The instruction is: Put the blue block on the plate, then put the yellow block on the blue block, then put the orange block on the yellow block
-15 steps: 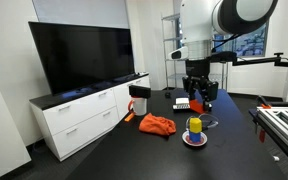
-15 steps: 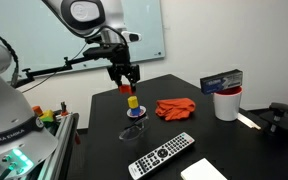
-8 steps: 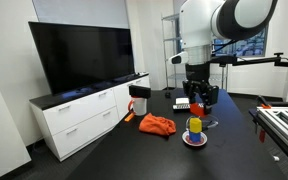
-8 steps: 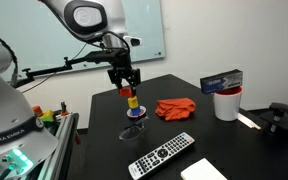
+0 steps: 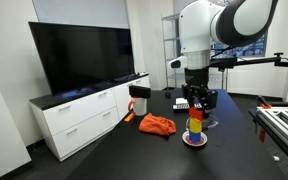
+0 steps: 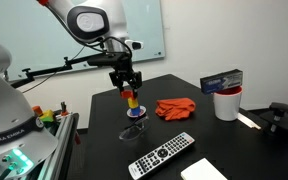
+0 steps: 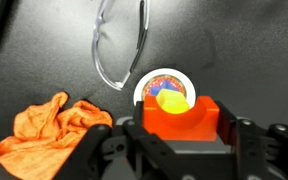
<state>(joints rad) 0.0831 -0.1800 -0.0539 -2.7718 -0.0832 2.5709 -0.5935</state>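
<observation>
My gripper (image 7: 181, 128) is shut on the orange block (image 7: 181, 118), with a jaw on each side of it. The block hangs just over the yellow block (image 7: 172, 100), whose top shows past its arched edge. In both exterior views the yellow block (image 5: 195, 125) (image 6: 133, 101) stands on the blue block (image 6: 134, 109), which sits on the plate (image 5: 195, 140) (image 6: 134, 114). In the wrist view the plate (image 7: 147, 86) shows as a white rim and a red patterned middle, and the blue block is almost hidden. The orange block (image 5: 196, 114) (image 6: 129, 93) is very close to the yellow one; contact cannot be judged.
An orange cloth (image 7: 49, 125) (image 6: 174, 108) lies beside the plate. Clear safety glasses (image 7: 119, 45) lie on the black table beyond the plate. A remote (image 6: 162, 155), a white mug (image 6: 226, 103) and a box (image 6: 222, 81) are further off.
The gripper has come down a little with the orange block, bringing it closer to the yellow block. The stack and the plate have not moved.
</observation>
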